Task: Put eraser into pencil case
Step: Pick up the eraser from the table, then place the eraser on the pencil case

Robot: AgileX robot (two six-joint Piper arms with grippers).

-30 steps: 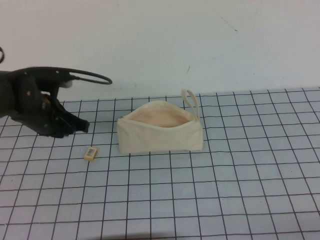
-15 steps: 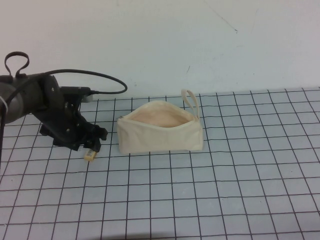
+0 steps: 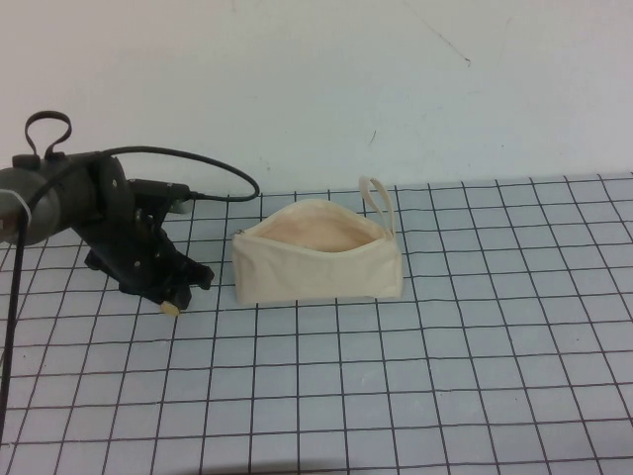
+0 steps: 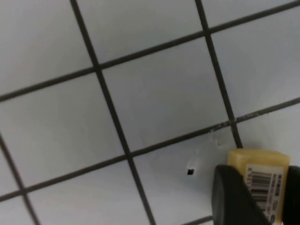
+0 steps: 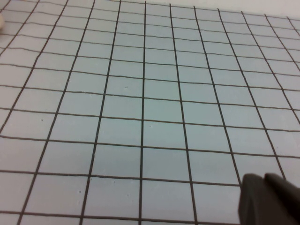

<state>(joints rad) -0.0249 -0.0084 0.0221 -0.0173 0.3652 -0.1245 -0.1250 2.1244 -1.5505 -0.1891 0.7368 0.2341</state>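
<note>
Since a second ago the left arm has dropped to the counter [image 3: 415,396], so that the left hand [image 3: 174,300] now sits low over the eraser [image 3: 170,308], which lay in the open before. The pencil case has not shifted.

The counter is a pale sheet ruled with a dark grid, backed by a plain white wall [image 3: 316,89]. The left arm [image 3: 74,203] reaches across its left part, with a black cable [image 3: 213,170] looping off the wrist.

The pencil case [image 3: 316,265] stands right of the left hand, near it but apart, its zip gaping to show the peach lining and its loop strap [image 3: 377,204] sticking up at the far right end.

In the left wrist view the dark fingers [image 4: 232,197] flank the eraser [image 4: 261,180], label up; whether they are already pinching it I cannot tell.

The right hand [image 5: 269,199] shows only as a dark tip over bare grid in its own wrist view, and I cannot tell its state.
</note>
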